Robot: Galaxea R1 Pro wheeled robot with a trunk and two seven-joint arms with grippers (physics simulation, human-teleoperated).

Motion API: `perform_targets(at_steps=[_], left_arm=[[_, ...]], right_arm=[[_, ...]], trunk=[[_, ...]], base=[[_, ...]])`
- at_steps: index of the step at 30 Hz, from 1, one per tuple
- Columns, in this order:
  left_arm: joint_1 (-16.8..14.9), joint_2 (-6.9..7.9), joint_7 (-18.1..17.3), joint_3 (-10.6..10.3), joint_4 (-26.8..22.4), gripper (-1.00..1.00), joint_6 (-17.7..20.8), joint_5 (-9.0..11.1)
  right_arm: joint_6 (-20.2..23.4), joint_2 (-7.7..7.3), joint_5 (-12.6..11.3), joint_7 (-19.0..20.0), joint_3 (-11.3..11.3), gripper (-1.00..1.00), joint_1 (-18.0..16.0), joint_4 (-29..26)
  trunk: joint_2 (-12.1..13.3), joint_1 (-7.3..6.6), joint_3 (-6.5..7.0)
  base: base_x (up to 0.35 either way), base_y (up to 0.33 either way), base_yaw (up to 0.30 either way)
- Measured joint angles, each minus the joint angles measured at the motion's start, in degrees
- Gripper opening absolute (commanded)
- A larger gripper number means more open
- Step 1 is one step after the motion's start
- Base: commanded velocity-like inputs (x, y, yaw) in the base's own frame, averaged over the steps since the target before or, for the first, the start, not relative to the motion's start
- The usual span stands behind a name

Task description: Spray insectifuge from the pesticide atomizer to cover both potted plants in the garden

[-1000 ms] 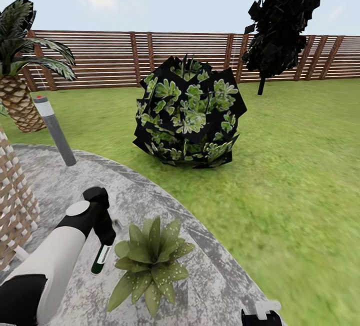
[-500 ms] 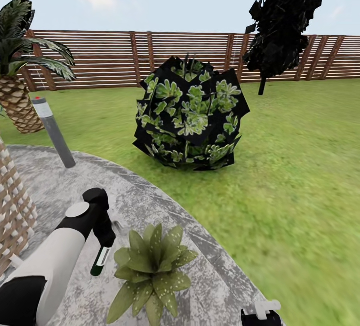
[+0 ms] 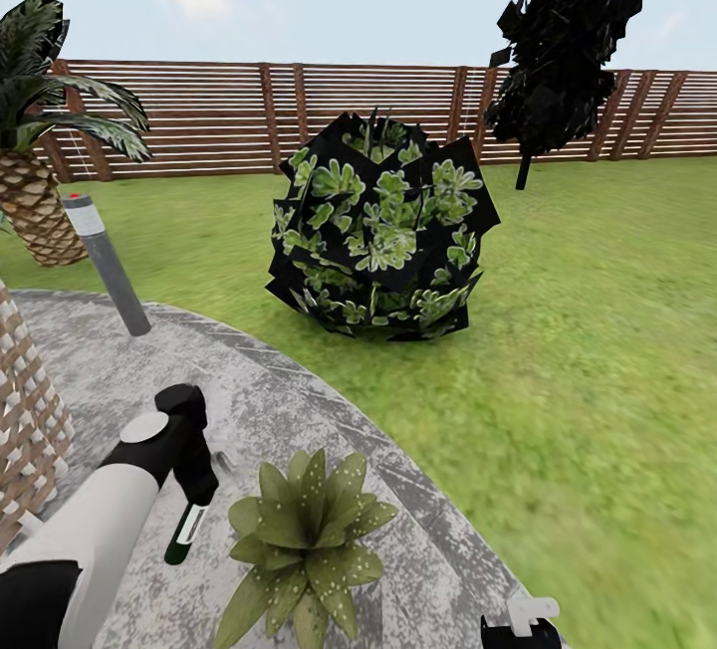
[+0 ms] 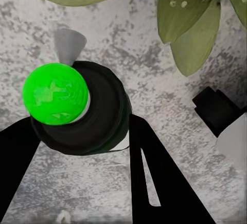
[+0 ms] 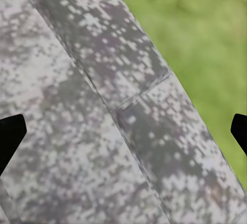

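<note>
My left gripper (image 3: pixel 195 486) is shut on the pesticide atomizer (image 3: pixel 184 532), a slim dark bottle with a white label that hangs tilted over the grey stone patio (image 3: pixel 299 400). Just right of it sits a potted plant (image 3: pixel 305 540), a low rosette of spotted green leaves. In the left wrist view the atomizer (image 4: pixel 95 113) shows end-on with a bright green button on top, my black fingers (image 4: pixel 154 172) on both sides and the plant's leaves (image 4: pixel 190 23) close beyond it. My right gripper (image 5: pixel 125 131) stands open over the patio edge, nothing between its fingers.
A big round dark bush (image 3: pixel 378 226) stands on the lawn (image 3: pixel 597 350) ahead. A palm (image 3: pixel 40 141), a grey post (image 3: pixel 108 266) and a wooden lattice (image 3: pixel 25 410) are at the left. A slatted fence (image 3: pixel 398 111) and a dark tree (image 3: pixel 573 32) close the back.
My left arm has drifted a little down and to the left with the atomizer still held, slightly away from the plant. The view itself has shifted a touch.
</note>
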Motion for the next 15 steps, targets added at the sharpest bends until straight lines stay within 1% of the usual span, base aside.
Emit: perform_targets(at_steps=[6, 8, 11, 12, 14, 15], left_arm=[[0.1, -1.32, 0.0, -0.2, -0.1, -1.00, 0.6, -0.4], [0.1, -1.31, 0.0, -0.5, -0.3, -1.00, 0.6, -0.6], [0.2, -0.24, 0.0, -0.3, -0.1, -1.00, 0.4, -0.7], [0.2, 0.99, 0.0, -0.2, 0.0, -1.00, 0.4, -0.7], [0.2, 2.24, 0.0, -0.1, 0.1, -1.00, 0.3, -0.7], [0.4, 2.50, 0.0, 0.0, 0.2, -1.00, 0.2, -0.6]], right_arm=[[0.0, 0.00, 0.0, 0.0, 0.0, 1.00, 0.0, 0.0], [0.0, 0.00, 0.0, 0.0, 0.0, 1.00, 0.0, 0.0], [0.0, 0.00, 0.0, 0.0, 0.0, 1.00, 0.0, 0.0], [0.0, 0.00, 0.0, 0.0, 0.0, 1.00, 0.0, 0.0], [0.0, 0.00, 0.0, 0.0, 0.0, 1.00, 0.0, 0.0], [0.0, 0.00, 0.0, 0.0, 0.0, 1.00, 0.0, 0.0]], trunk=[[0.0, 0.00, 0.00], [0.0, 0.00, 0.00], [0.0, 0.00, 0.00], [0.0, 0.00, 0.00], [0.0, 0.00, 0.00], [0.0, 0.00, 0.00]], base=[[0.000, 0.000, 0.000], [0.000, 0.000, 0.000], [0.000, 0.000, 0.000], [0.000, 0.000, 0.000], [0.000, 0.000, 0.000], [0.000, 0.000, 0.000]])
